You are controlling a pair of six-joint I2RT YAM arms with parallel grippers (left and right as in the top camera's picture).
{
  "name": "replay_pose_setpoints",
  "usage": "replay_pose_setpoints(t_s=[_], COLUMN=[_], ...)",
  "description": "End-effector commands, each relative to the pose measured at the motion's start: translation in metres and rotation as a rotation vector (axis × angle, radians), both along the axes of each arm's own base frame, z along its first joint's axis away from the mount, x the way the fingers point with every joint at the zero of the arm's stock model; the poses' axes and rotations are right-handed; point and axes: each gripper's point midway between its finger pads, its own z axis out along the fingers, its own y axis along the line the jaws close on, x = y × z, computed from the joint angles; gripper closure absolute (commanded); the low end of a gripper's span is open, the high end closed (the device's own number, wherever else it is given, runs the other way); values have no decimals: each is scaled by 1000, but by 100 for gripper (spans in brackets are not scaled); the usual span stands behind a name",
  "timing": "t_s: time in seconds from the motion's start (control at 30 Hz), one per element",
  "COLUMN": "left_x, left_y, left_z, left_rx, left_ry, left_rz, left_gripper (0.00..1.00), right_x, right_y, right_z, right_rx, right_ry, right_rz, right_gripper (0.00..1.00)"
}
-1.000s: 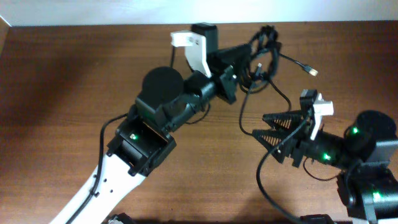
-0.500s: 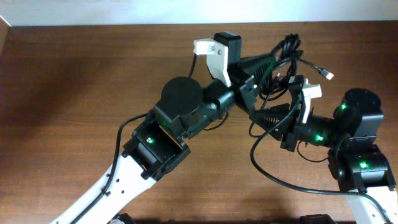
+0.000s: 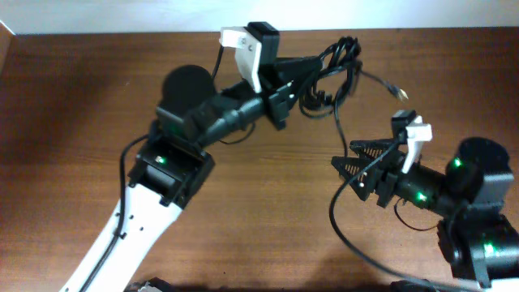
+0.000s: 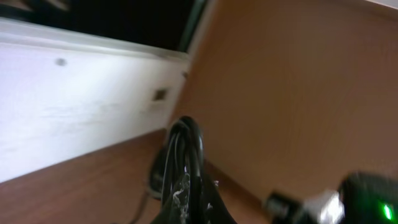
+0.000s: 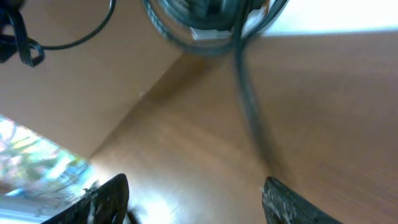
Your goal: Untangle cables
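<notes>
The left arm (image 3: 203, 122) is stretched from the near left of the table (image 3: 73, 97) toward the far middle. The left fingers (image 3: 315, 71) are clamped shut on the cables (image 3: 345, 55), which are bunched in a knot near the far edge, with one plug (image 3: 399, 91) trailed to the right. The right arm (image 3: 474, 174) is folded low at the right and pointed leftward. The right fingers (image 3: 354, 169) are spread apart, and nothing is gripped.

Left gripper (image 3: 316, 71) clamped on the tangled cables (image 3: 344, 58) at far side of table (image 3: 73, 122). One metal-tipped plug (image 3: 399, 92) trails right. Right gripper (image 3: 347, 169) nearer, jaws apart; a strand passes by it, contact unclear.
</notes>
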Motion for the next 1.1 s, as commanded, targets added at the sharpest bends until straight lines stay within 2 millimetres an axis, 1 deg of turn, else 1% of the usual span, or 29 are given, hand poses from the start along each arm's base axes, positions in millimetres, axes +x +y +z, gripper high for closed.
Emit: replay_pose_setpoints(t_s=[0.0, 0.03, 0.07, 0.1, 0.13, 0.17, 0.23, 0.33, 0.37, 0.4, 0.53, 0.57, 0.67, 0.83, 0.87, 0.93, 1.03, 1.07], left_x=[-43, -47, -56, -63, -70, -74, -84, -88, -88, -88, -87, -87, -87, -88, -94, -104, -121, -126], left_y=[11, 14, 18, 18, 18, 18, 18, 18, 18, 18, 18, 18, 17, 17, 13, 5, -7, -10], left_z=[7, 6, 4, 2, 2, 1, 0, 0, 0, 0, 1, 1, 1, 8, 7, 7, 7, 8], left_rx=[31, 35, 58, 61, 62, 63, 65, 65, 65, 65, 72, 72, 72, 69, 67, 63, 56, 54], left_ry=[-79, -80, -121, -120, -124, -125, -128, -128, -128, -129, -174, -174, -175, -227, -226, -230, -234, -240], left_rz=[-339, -371, -433, -478, -516, -543, -601, -619, -623, -622, -611, -612, -613, -611, -635, -672, -729, -744], left_gripper=[100, 100, 100, 100, 100, 100, 100, 100, 100, 100, 100, 100, 100, 100, 100, 100, 100, 100], right_x=[-4, -8, -15, -20, -21, -19, -1, 3, 2, -2, -43, -50, -56, -55, -54, -46, -42, -42], right_y=[-12, -14, -15, -17, -17, -21, -43, -49, -48, -41, 0, 4, 8, 8, 7, 2, 2, 2], right_z=[24, 31, 46, 56, 61, 62, 60, 60, 60, 60, 64, 64, 65, 65, 65, 65, 67, 67], right_rx=[-23, -22, -18, -19, -35, -49, -92, -104, -102, -114, -147, -139, -123, -126, -128, -149, -146, -144], right_ry=[-132, -166, -237, -297, -340, -357, -354, -353, -353, -379, -560, -574, -578, -578, -582, -580, -585, -585], right_rz=[-93, -102, -115, -122, -122, -144, -307, -353, -342, -289, 73, 118, 159, 153, 148, 90, 84, 87], right_gripper=[33, 32, 32, 33, 33, 35, 36, 36, 37, 37, 37, 37, 36, 36, 35, 35, 36, 49])
